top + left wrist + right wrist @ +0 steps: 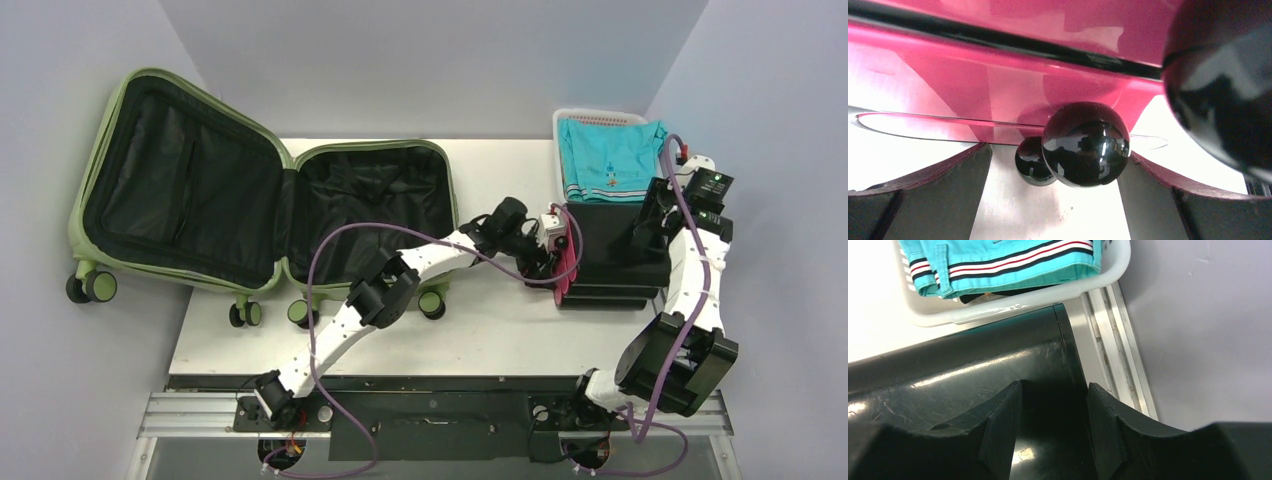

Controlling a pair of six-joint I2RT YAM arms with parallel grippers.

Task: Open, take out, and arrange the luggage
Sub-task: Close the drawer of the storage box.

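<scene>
Luggage [180, 190] lies opened flat at table's left, lid half overhanging the edge; opening looks done. Step in hand, by my reading: arranging the small black drawer cabinet at the right, beside the white basket [1023, 300]. Left gripper [545, 250] at the cabinet's pink side [572, 250], fingers spread wide, a black knob [1085, 145] between them, nothing pinched. Right gripper [1054, 425] over the cabinet top, jaws part-way apart (no grip evident). Next move probably calls for drawing the left arm clear without catching the knobs.
</scene>
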